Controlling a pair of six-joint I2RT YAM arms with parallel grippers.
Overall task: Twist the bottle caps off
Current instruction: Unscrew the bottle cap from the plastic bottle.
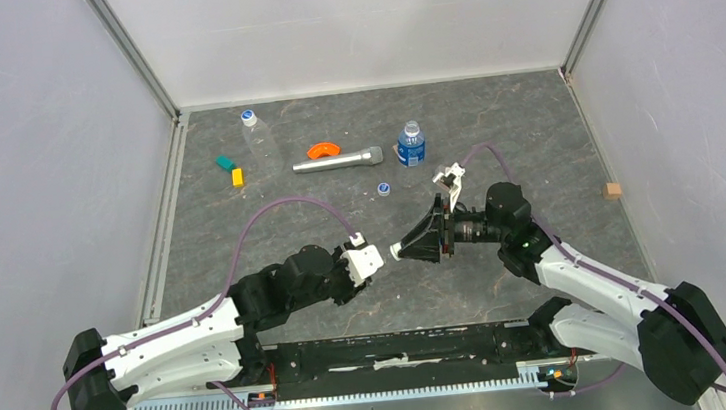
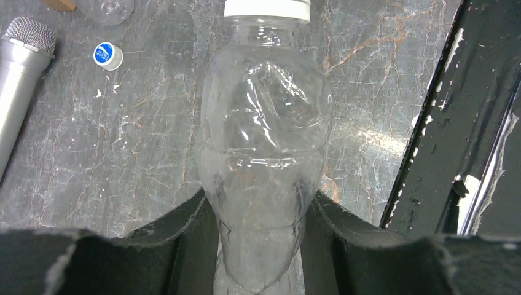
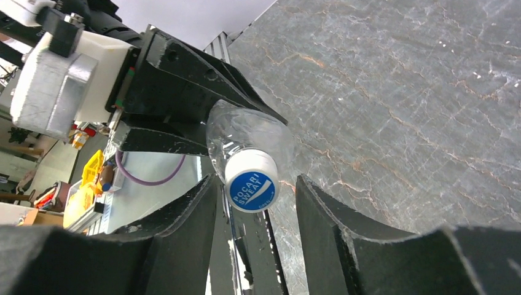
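Clear plastic, dented at the shoulder, the unlabelled bottle (image 2: 264, 123) lay sideways in my left gripper (image 2: 261, 212), whose black jaws were clamped against its lower body and held it over the grey marbled table (image 1: 534, 148). Its white-rimmed, blue-topped screw cap (image 3: 252, 182) was on the neck and pointed at my right gripper (image 3: 257, 190). That one was spread apart: the cap sat between its two black fingers (image 3: 184, 239) with a gap showing on either side. A second blue-topped cap (image 1: 384, 189) lay loose on the table, near the silver microphone-like cylinder (image 1: 340, 159).
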